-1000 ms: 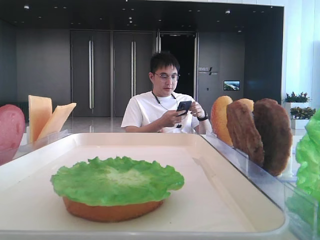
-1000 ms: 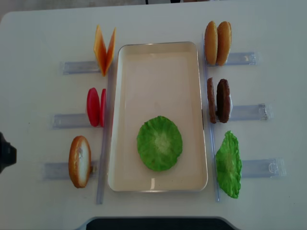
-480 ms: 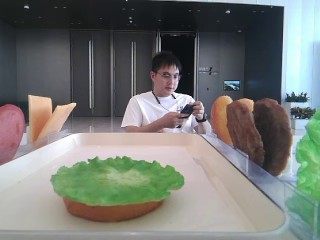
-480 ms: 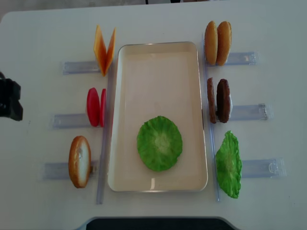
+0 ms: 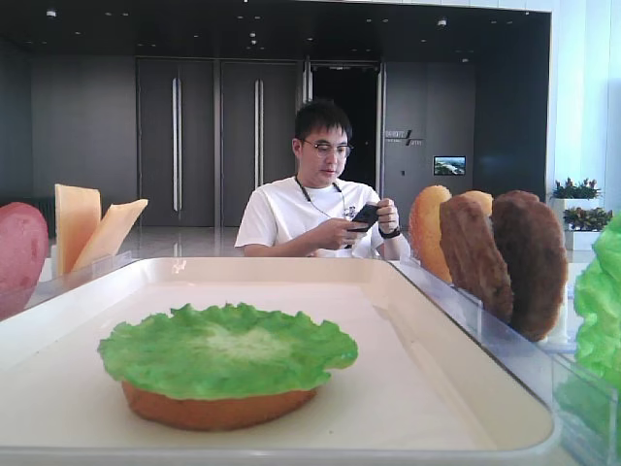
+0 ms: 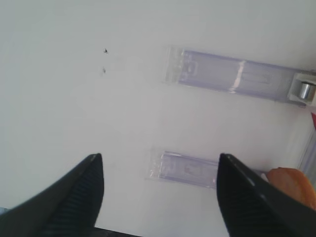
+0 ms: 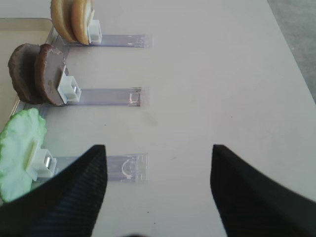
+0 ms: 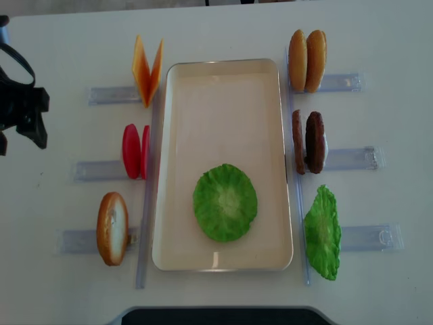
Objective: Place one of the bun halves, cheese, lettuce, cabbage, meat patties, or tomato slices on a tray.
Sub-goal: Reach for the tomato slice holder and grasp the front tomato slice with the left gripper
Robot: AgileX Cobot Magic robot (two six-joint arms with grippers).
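Observation:
The cream tray (image 8: 223, 101) lies mid-table with a green lettuce (image 8: 224, 202) lying on a bun half (image 5: 218, 410) at its near end. Left of the tray, standing in holders, are cheese (image 8: 147, 71), tomato slices (image 8: 135, 150) and a bun half (image 8: 112, 228). To the right are two bun halves (image 8: 307, 61), meat patties (image 8: 308, 142) and another lettuce (image 8: 322, 232). My left gripper (image 8: 21, 132) hovers at the far left edge, open and empty (image 6: 158, 160). My right gripper (image 7: 158, 148) is open and empty over bare table, right of the lettuce (image 7: 19, 148) and patties (image 7: 37, 74).
Clear plastic holders (image 8: 352, 159) stick out on both sides of the tray; two (image 6: 237, 74) lie to the right of the left gripper. A man (image 5: 320, 194) sits behind the table looking at a phone. The table's front edge has a dark cut-out (image 8: 216, 317).
My left gripper has moved up the left edge of the top view, from level with the bun half to level with the cheese and tomato rows. The food has not moved.

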